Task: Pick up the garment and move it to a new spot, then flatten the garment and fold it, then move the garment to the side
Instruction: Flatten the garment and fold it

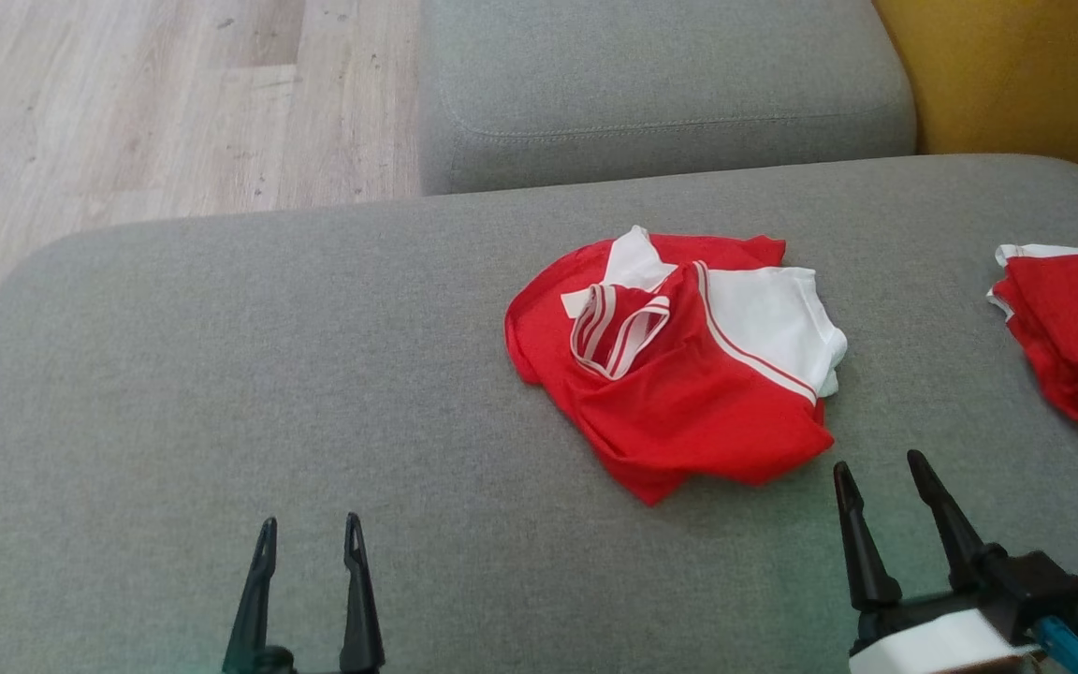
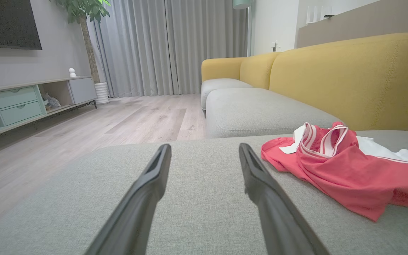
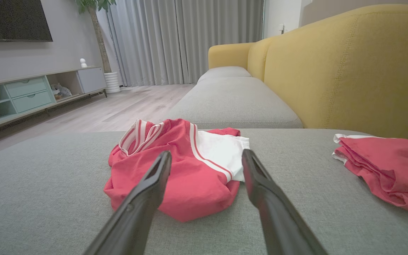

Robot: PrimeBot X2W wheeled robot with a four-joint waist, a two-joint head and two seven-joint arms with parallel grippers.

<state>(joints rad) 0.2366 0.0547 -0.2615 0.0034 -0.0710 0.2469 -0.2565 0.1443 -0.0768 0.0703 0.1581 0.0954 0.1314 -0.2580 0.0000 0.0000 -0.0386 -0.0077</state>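
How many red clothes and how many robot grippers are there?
Red-and-white garments: 2 (crumpled garment, second garment at the right edge)
Grippers: 2 (left gripper, right gripper, both open)
Total: 4
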